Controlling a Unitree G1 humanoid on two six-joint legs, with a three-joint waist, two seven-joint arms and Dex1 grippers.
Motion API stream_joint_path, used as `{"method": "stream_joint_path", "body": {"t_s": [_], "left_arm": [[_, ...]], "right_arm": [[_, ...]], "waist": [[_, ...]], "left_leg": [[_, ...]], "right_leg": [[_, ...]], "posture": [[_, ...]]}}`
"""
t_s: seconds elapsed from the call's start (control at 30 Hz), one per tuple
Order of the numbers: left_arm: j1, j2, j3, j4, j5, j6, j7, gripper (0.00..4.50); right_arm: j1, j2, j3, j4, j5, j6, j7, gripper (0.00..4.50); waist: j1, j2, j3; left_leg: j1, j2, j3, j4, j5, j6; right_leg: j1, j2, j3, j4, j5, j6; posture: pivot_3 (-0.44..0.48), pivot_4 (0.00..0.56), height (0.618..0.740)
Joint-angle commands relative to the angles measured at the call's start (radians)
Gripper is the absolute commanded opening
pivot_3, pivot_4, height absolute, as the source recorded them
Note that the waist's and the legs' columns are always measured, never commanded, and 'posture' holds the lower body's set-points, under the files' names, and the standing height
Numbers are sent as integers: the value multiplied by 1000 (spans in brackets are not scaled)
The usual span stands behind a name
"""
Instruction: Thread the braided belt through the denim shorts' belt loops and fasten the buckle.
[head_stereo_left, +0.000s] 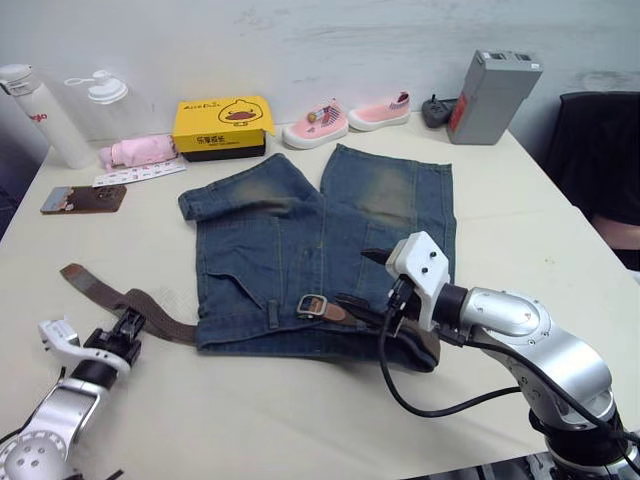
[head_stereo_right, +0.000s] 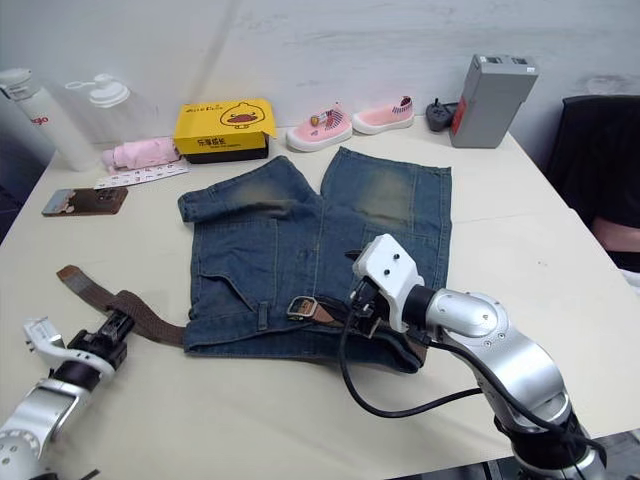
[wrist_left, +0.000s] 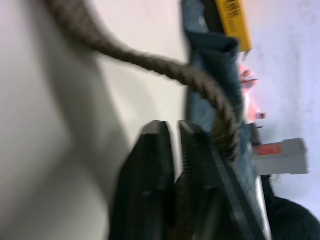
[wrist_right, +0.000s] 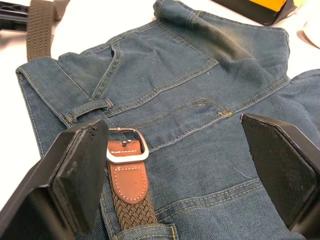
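Observation:
The denim shorts (head_stereo_left: 320, 240) lie flat mid-table, waistband toward me. The braided belt (head_stereo_left: 150, 308) runs from a loose end at the left to the waistband. Its silver buckle (head_stereo_left: 312, 305) and tan leather tab (wrist_right: 128, 180) rest on the waistband near the middle. A belt loop (wrist_right: 90, 110) sits just left of the buckle. My left gripper (head_stereo_left: 126, 324) is shut on the belt strap left of the shorts; the left wrist view has the strap (wrist_left: 165, 65) pinched at the fingers (wrist_left: 155, 150). My right gripper (wrist_right: 175, 145) hovers wide open over the waistband, with the buckle (wrist_right: 127, 145) beside one finger.
Along the far edge stand two bottles (head_stereo_left: 40, 115), a pink cloth (head_stereo_left: 140, 150), a yellow box (head_stereo_left: 222, 122), pink shoes (head_stereo_left: 315, 125) and a grey box (head_stereo_left: 492, 95). A dark wallet (head_stereo_left: 85, 198) lies at left. A black cable (head_stereo_left: 420, 400) loops under my right wrist.

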Motion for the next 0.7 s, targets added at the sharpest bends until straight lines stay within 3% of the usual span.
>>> {"method": "stream_joint_path", "body": {"t_s": [0.03,0.17,0.2,0.5,0.7], "left_arm": [[72,68,24,25,14,-22,-31,2400],[105,96,29,69,-8,-36,-76,4149],[113,104,25,73,-7,-36,-87,4416],[156,147,51,147,-51,-31,-117,4416],[71,169,40,230,-200,37,46,4416]], "right_arm": [[-15,4,-2,-16,-1,-2,-10,4500],[-17,-1,1,-10,-3,-4,-7,4500],[-16,-2,0,-8,-3,-5,-6,4500],[-22,3,0,2,0,-5,-6,4500],[-33,-1,-3,9,-3,-11,-3,4500]], "waist": [[2,0,0],[0,6,-2],[0,6,-2],[-6,10,-4],[-2,10,-3]], "left_leg": [[0,0,-1,0,0,0],[0,0,0,0,-2,-1],[0,1,0,0,-2,-1],[1,1,1,-1,-2,0],[0,2,1,-1,-2,0]], "right_leg": [[0,0,0,-3,0,0],[-1,-2,0,-3,0,-1],[-1,-2,0,-3,0,-1],[-2,-2,0,-3,-1,-2],[-2,-4,0,-3,-1,-2]], "posture": [[0,150,706],[0,150,706],[0,150,706],[0,150,706],[0,150,706]]}}
